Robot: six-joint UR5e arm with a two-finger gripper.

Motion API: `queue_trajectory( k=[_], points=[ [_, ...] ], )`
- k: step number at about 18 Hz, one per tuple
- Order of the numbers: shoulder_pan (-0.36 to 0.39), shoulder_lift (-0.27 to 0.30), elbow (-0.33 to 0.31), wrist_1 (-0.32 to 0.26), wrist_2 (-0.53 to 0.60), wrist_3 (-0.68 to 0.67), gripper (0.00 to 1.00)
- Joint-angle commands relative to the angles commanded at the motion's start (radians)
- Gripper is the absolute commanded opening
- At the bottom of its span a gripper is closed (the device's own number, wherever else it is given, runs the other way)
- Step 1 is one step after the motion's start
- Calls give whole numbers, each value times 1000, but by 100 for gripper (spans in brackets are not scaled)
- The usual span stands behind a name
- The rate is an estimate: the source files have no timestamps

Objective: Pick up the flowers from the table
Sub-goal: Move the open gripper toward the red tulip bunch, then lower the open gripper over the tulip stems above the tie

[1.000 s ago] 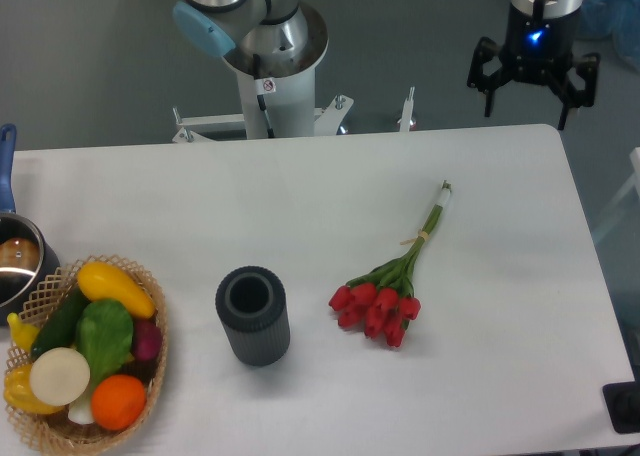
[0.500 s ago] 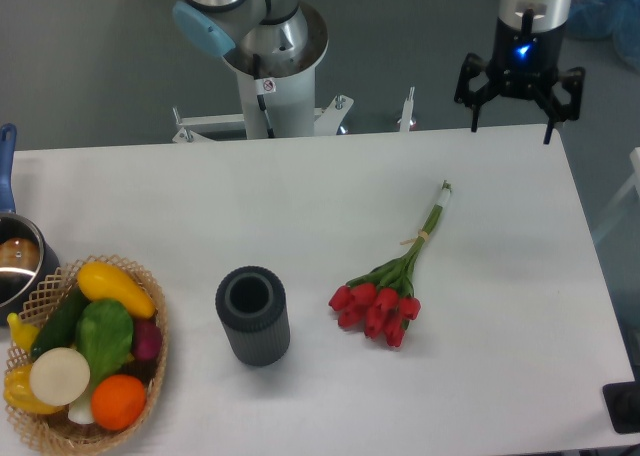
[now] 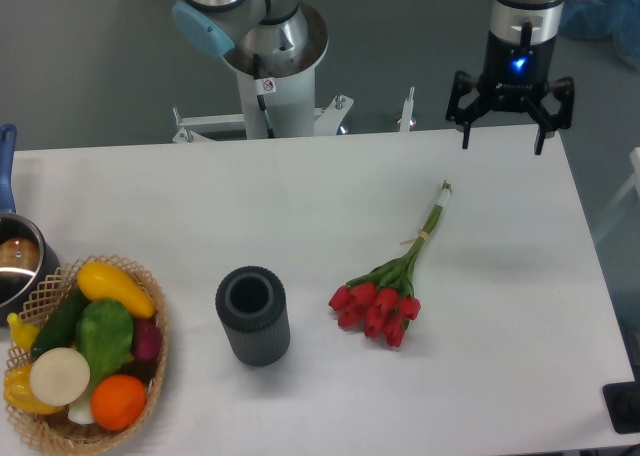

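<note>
**A:** Looking at the front of the big white smooth table (image 3: pixel 300 206), what do you see?

**B:** A round woven basket full of colourful pretend vegetables (image 3: pixel 85 356) sits at the left front corner. Right of it stands a dark ribbed cylinder with an open top (image 3: pixel 252 314).

**A:** And the flowers?

**B:** The bunch of red tulip buds on thin green tied stems (image 3: pixel 392 286) lies flat on the table, near the dark cylinder but not touching it. The red heads point to the front, and the stems reach up and to the right.

**A:** What is behind that?

**B:** At the far left edge is a shiny metal pot with a blue handle (image 3: pixel 14 256). Way at the back right, the black two-finger gripper with a blue light (image 3: pixel 510 126) hangs over the far table edge, well apart from the flowers. Its fingers are spread wide, holding nothing. The grey robot base (image 3: pixel 270 66) stands behind the table.
</note>
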Motion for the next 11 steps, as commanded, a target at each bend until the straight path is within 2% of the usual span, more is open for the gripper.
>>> queue_trajectory(
  k=[2,7,9,11],
  points=[
    [-5,-8,-8,26,0,-8,100],
    [-46,-52,-12,29,11,-3,100],
    [-58,-66,-17,28,41,1,100],
    [-113,-94,-32,26,107,58,100]
  ],
)
